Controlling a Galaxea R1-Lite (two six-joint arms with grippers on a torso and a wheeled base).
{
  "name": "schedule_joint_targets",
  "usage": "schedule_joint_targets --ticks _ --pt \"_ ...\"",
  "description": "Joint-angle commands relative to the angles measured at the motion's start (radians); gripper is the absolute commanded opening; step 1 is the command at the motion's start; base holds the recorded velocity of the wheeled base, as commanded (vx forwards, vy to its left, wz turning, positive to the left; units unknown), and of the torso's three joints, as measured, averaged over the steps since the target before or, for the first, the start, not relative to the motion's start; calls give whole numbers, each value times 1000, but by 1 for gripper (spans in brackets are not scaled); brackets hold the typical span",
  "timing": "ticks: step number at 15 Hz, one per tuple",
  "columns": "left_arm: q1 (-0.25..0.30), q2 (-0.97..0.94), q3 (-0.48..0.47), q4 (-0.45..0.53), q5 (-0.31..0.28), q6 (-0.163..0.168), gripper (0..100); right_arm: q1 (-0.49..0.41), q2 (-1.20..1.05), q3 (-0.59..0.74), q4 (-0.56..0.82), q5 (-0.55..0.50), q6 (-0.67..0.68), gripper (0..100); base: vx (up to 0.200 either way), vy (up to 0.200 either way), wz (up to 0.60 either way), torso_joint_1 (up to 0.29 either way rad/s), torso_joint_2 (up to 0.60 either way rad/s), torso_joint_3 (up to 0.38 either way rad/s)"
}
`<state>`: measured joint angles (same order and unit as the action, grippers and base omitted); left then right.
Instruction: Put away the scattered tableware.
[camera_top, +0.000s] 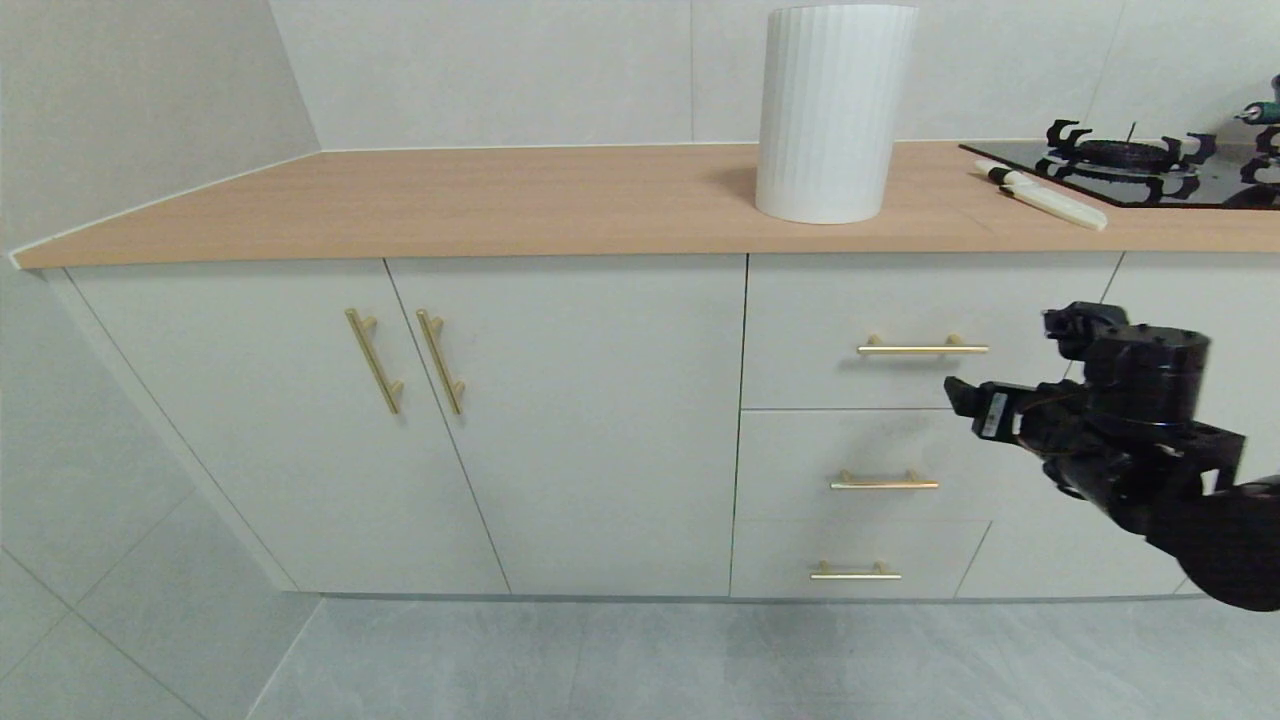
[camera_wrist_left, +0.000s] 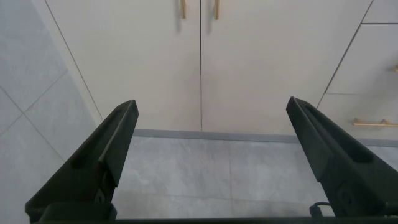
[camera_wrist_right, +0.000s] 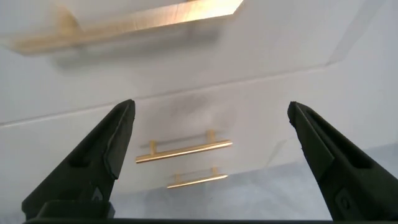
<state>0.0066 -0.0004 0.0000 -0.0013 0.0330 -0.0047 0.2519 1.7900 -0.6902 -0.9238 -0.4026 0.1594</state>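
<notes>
Right now the right gripper (camera_top: 1003, 357) hangs spread wide and empty before the drawers, near the top drawer handle (camera_top: 922, 348). The left gripper (camera_wrist_left: 211, 107), likewise spread and empty, faces the cabinet doors (camera_wrist_left: 261, 62). A white utensil (camera_top: 1045, 196) lies on the wooden countertop (camera_top: 450, 200) at the gas hob's (camera_top: 1130, 165) edge, right of a ribbed white canister (camera_top: 835, 110).

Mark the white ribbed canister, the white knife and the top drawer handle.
white ribbed canister (camera_top: 825, 120): head view, mid-wall.
white knife (camera_top: 1062, 206): head view, middle of its length.
top drawer handle (camera_top: 922, 349): head view, middle of bar.
</notes>
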Motion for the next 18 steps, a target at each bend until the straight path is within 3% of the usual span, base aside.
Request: schedule_joint_targets --ticks 1,5,7,9,12,18 --pt "1 0 0 0 1 0 100 -5 -445 173 8 -41 -123 100 0 0 0 0 0 0" --pt "0 0 0 0 1 0 100 -43 -807 282 59 -56 -291 100 0 0 0 0 0 0" --pt "1 0 0 0 1 0 100 -54 -948 276 200 -56 -305 100 0 0 0 0 0 0" --pt "1 0 0 0 1 -1 100 -72 -1196 261 474 -58 -316 100 0 0 0 0 0 0" --pt "1 0 0 0 1 0 100 -209 -1456 256 704 -52 -336 100 0 0 0 0 0 0" --pt "1 0 0 0 1 0 100 -252 -1790 264 1016 -33 -379 100 0 0 0 0 0 0"
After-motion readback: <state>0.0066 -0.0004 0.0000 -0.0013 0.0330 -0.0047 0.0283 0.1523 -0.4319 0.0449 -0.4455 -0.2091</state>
